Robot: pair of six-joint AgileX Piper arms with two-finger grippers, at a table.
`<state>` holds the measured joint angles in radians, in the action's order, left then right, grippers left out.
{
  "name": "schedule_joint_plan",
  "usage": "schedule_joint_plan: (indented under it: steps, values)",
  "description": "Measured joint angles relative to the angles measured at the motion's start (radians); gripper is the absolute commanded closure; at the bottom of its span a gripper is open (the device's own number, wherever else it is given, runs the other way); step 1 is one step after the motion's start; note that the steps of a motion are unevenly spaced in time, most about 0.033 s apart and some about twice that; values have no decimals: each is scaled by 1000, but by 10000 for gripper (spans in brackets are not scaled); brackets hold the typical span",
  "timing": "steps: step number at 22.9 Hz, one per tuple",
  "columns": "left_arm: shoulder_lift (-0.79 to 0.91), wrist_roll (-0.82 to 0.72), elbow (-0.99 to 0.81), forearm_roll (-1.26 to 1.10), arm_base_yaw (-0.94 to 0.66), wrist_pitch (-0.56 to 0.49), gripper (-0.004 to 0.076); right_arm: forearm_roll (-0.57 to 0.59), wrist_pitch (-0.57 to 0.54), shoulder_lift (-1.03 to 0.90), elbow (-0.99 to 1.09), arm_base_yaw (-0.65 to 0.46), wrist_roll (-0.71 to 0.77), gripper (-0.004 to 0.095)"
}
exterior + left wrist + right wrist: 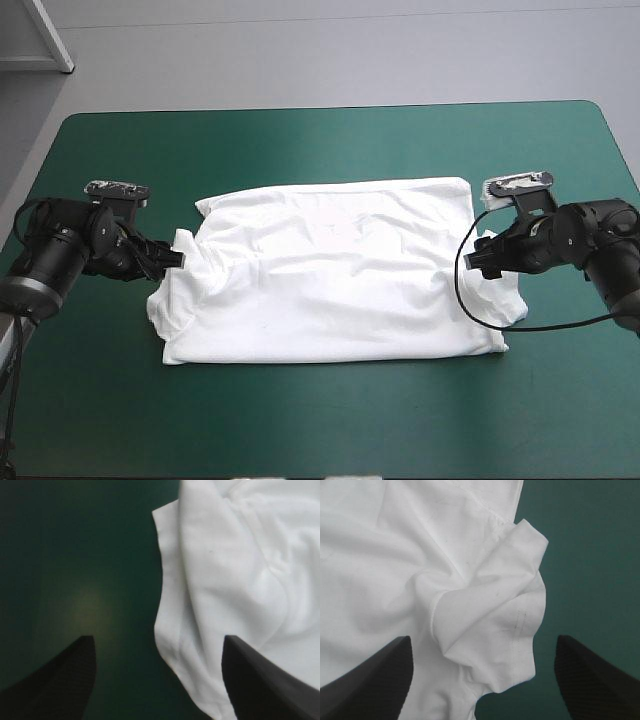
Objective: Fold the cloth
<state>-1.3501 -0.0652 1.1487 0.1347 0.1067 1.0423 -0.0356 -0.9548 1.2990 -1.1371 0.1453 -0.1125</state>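
Note:
The white T-shirt [335,270] lies spread flat across the middle of the teal-green table, lightly wrinkled. My left gripper [178,257] is held above the shirt's left sleeve; in the left wrist view the fingers stand apart, open, with the sleeve edge [175,630] lying between them and one finger [260,680] over the cloth. My right gripper [470,260] is at the right sleeve; its fingers are open, and the bunched sleeve [495,625] lies between them with its stitched hem showing.
Bare teal-green cover [320,140] surrounds the shirt on all sides, widest toward the left and right edges. A pale stand or frame [40,40] is beyond the far left corner.

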Motion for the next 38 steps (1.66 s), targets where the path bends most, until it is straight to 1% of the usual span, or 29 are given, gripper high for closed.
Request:
schedule_joint_plan:
  steps: [2, 3, 6, 8, 11, 13, 16, 17, 18, 21, 26, 29, 30, 31, 35, 36, 38]
  values:
    - [0, -25, -57, 9, -17, -47, 212, 0, -1, 0, 0, 0, 0, 240]
    - [0, -40, -118, 9, -35, -98, 212, -1, -4, 0, 0, 0, 0, 243]
    - [0, -67, -218, 6, -69, -183, 212, -4, -12, 0, 0, 0, 0, 262]
    - [-7, -81, -295, -5, -92, -272, 212, -21, -20, 0, 0, 0, 0, 262]
    - [-75, -84, -320, -44, -98, -355, 212, -41, -34, 0, 0, 0, 0, 262]
    - [-133, -84, -316, -57, -98, -395, 230, -45, -44, 0, 0, 0, -1, 262]
    - [-163, -43, -301, -113, -100, -379, 421, -45, -56, 0, 0, 0, -1, 262]
    - [-164, -23, -301, -135, -100, -379, 510, -45, -56, 0, 0, 0, -1, 262]
    - [-164, -3, -301, -159, -100, -380, 579, -45, -56, 0, 0, 0, -2, 262]
    - [-159, 12, -301, -173, -99, -381, 734, -45, -57, 0, 0, 0, -3, 262]
    - [-138, 36, -305, -181, -99, -381, 730, -45, -57, 0, 0, 0, -3, 262]
    - [-110, 22, -317, -142, -99, -344, 730, -45, -57, 0, 0, 0, -3, 262]
    - [-94, 4, -320, -124, -99, -330, 730, -45, -57, 0, 0, 0, -3, 262]
    - [-56, -58, -322, -85, -99, -323, 730, -46, -57, 0, 0, 0, -3, 262]
    - [50, -191, -323, 6, -99, -329, 730, -48, -57, 0, 0, 0, -3, 262]
    - [94, -232, -323, 18, -99, -346, 730, -50, -57, 0, 0, 0, -3, 262]
    - [145, -242, -323, -26, -99, -396, 730, -54, -57, 0, 0, 0, -3, 262]
